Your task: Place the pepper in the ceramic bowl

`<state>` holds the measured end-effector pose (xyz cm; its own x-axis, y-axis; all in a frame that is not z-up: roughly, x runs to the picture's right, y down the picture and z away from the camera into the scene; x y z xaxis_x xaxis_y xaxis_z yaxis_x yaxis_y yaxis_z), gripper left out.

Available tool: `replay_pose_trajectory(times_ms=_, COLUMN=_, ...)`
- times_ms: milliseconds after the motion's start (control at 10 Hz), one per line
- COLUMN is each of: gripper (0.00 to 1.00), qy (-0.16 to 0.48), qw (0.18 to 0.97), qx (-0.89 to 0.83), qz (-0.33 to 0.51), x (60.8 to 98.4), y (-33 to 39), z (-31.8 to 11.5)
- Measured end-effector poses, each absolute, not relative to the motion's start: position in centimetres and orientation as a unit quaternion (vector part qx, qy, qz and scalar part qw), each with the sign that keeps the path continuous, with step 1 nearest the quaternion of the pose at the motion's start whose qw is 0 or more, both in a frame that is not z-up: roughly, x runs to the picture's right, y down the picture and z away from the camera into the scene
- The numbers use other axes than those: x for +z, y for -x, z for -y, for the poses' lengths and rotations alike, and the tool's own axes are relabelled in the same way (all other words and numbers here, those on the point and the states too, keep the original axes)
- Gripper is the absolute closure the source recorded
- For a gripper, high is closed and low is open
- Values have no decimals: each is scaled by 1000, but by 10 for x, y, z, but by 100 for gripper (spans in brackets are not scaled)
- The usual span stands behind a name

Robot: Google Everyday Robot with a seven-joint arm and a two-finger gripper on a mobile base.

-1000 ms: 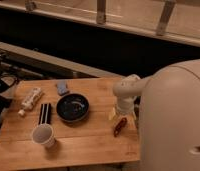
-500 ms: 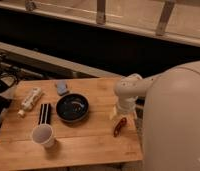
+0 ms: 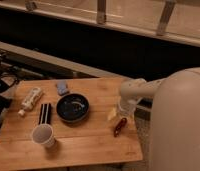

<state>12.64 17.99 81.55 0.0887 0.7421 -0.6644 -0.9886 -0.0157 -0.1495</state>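
Wooden tabletop: we note pepper lying right of bowl, gripper likewise right of bowl; jaws are open.

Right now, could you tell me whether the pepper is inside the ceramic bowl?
Out: the pepper lies on the wooden table, apart from the ceramic bowl, close by the gripper.

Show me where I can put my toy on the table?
Bare wood lies along the table front, between the white cup and the pepper, and behind the ceramic bowl. Crowded: the left side, and the right edge where the gripper hangs by the pepper.
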Motion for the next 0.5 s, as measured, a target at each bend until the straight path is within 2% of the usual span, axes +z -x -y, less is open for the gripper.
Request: replay_pose_trajectory(times_ms=500, gripper=20, qy=334, qw=677, qx=615, qz=-227, x=835, y=-109, z=-205)
